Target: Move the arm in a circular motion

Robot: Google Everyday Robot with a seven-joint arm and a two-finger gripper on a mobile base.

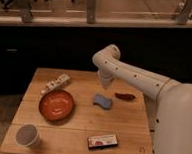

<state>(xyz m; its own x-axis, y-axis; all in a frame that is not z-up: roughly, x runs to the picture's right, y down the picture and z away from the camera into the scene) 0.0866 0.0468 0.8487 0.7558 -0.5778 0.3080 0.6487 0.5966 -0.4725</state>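
Note:
The arm (139, 80) is a thick white tube with small dark dots. It reaches from the large rounded body at the lower right up to a bulbous joint (108, 55) above the back of the wooden table (80, 125). From that joint a short pale segment hangs down and ends in the gripper (105, 83). The gripper hovers over the table's back middle, just behind a blue sponge (102, 100), and nothing shows in its grasp.
On the table lie a red plate (57, 104), a white cup (27, 135), a red and white snack box (103, 141), a pale wrapped bar (55, 83) and a dark red item (124, 96). A dark counter wall stands behind the table.

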